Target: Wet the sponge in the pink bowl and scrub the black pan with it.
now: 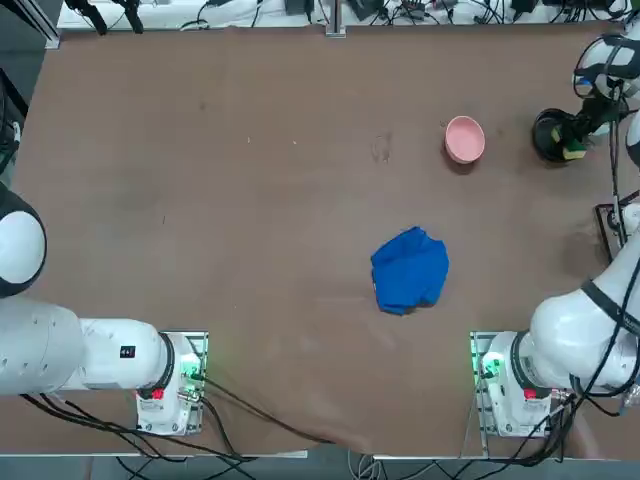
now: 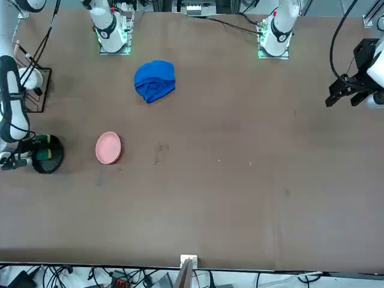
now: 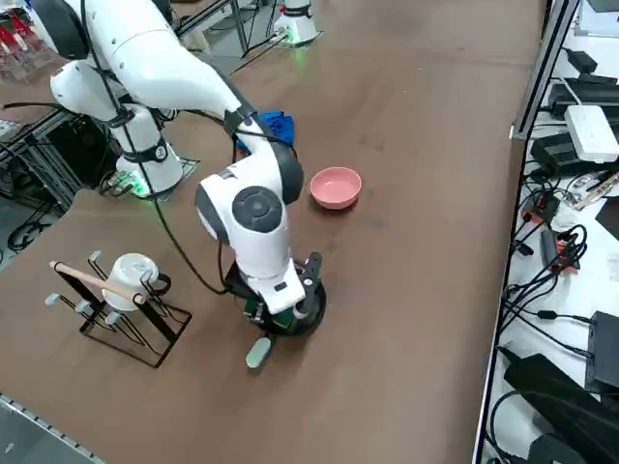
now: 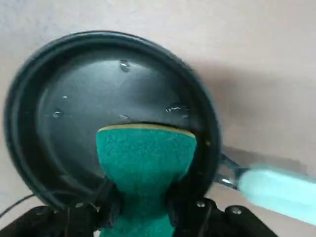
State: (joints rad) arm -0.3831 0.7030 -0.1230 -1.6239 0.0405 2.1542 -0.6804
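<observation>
My right gripper (image 4: 140, 210) is shut on the sponge (image 4: 144, 158), green face toward the wrist camera with a yellow edge at its far end, pinched narrow between the fingers. The sponge sits inside the black pan (image 4: 79, 94), over its floor, where a few water drops glisten. The pan's pale handle (image 4: 276, 185) sticks out sideways. From overhead, the pan (image 1: 548, 135) lies at the far right of the table with the sponge (image 1: 573, 152) and gripper (image 1: 580, 125) over it. The pink bowl (image 1: 464, 138) stands just left of the pan, upright. The side view shows the wrist hiding most of the pan (image 3: 311, 311).
A crumpled blue cloth (image 1: 409, 270) lies mid-table, nearer the arm bases. A wire rack (image 3: 121, 309) holding a white mug stands by the table's right edge, close to the pan. Cables and equipment line the table's far edge.
</observation>
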